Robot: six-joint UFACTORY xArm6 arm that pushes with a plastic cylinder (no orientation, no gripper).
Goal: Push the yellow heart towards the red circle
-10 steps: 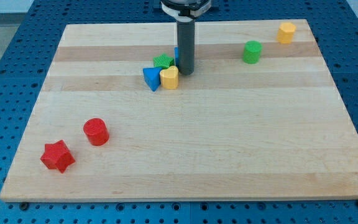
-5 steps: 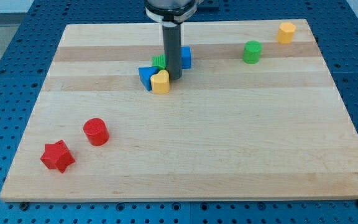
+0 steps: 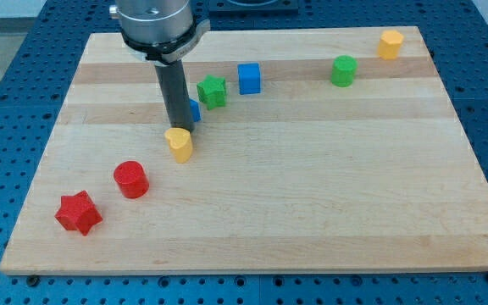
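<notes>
While my tip (image 3: 179, 130) is pressed against the top side of the yellow heart (image 3: 179, 145), the heart is seen left of the tabletop's middle. No jaws are carried; only a rod. The red circle (image 3: 130, 180) is found nearer the bottom-left corner, a red star (image 3: 79, 212) beside it.

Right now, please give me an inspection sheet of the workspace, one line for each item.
Surface: wooden board, lying flat.
Job's things: yellow heart up-right of red circle, apart.
Clutter: red star; green star; blue cube; green cylinder; yellow block; blue block partly hidden behind rod.
Claw: none; my tip touches the heart's top side.
Cables: nothing seen.
Surroundings: blue perforated table.
</notes>
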